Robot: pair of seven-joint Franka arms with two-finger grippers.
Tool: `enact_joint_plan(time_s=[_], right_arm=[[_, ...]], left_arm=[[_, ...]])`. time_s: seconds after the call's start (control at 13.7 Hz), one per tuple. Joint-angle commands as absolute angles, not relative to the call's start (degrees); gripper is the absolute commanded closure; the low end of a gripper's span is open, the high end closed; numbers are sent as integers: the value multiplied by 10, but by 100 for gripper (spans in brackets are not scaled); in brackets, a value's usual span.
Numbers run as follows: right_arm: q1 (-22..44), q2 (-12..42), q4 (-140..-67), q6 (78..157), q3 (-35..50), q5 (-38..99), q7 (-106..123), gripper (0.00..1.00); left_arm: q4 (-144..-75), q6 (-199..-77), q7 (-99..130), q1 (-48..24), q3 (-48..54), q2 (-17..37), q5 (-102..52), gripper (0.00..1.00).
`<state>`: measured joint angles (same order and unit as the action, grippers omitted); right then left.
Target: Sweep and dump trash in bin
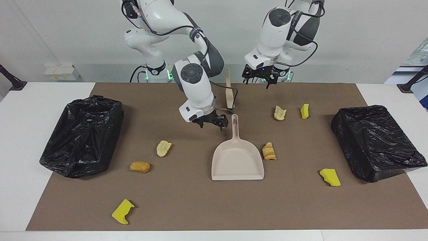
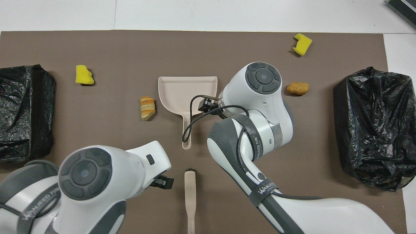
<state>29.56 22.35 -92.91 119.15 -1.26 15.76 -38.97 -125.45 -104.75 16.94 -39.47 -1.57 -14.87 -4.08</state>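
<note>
Right gripper hangs open and empty right beside the dustpan handle; left gripper, also open and empty, hovers near the brush.

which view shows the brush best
The overhead view. In the facing view the brush shows from its handle end down to near its dark head, lying on the mat nearer to the robots than the dustpan, though the right arm's cable crosses its lower part. The overhead view only cuts the handle off at the picture's bottom edge.
</note>
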Motion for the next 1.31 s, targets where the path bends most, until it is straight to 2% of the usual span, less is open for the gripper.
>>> enact_joint_plan(time_s=[0.0,0.29,0.58,0.88,1.02,1.09,1.17,1.24], right_arm=[[294,241,-919,1230,-10,242,-382,0],[314,262,-918,1266,-8,252,-389,0],[330,258,-932,1275,-8,253,-382,0],[344,247,-948,1251,-8,243,-345,0],[366,249,-955,1250,-9,226,-345,0],[368,250,-957,1249,-9,210,-345,0],[367,250,-959,1249,-9,200,-343,0],[367,248,-964,1249,-9,194,-343,7]], left_arm=[[-1315,-1078,192,-454,-25,-171,-56,0],[-1424,-1223,298,-548,-25,-163,-62,0],[-1465,-1252,372,-633,-25,-156,-63,0],[-1488,-1303,440,-683,-25,-151,-63,2],[-1488,-1299,447,-682,-26,-151,-63,63],[-1488,-1299,445,-682,-27,-150,-63,91],[-1484,-1299,442,-679,-27,-146,-63,100],[-1481,-1296,433,-676,-28,-144,-63,100]])
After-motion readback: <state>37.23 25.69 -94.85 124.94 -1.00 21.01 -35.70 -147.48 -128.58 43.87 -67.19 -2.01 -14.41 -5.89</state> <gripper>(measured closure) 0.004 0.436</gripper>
